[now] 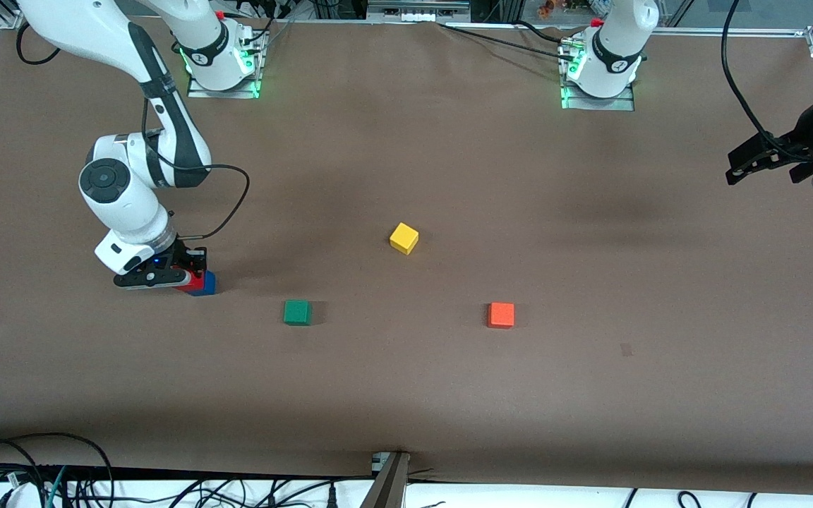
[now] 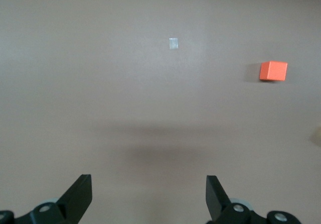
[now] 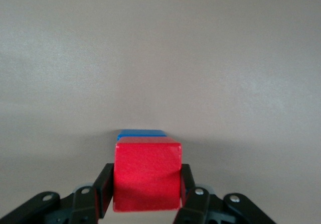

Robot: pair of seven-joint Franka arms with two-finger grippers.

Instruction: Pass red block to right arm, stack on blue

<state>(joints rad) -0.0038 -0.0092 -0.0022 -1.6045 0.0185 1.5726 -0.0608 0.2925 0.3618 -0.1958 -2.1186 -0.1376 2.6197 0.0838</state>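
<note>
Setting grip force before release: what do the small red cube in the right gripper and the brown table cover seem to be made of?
The small red cube, clamped in the right gripper over the blue cube: probably painted wood or hard plastic, with sharp edges, flat faces and an even satin colour.

The brown table cover: matte, no glare, looks like paper or thin fabric sheeting; which one is unclear.

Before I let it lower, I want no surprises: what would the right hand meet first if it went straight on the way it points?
Probably the blue block. The right hand, shut on the red block, hangs over it, so red would land on blue; the gap between them is unclear.
</note>
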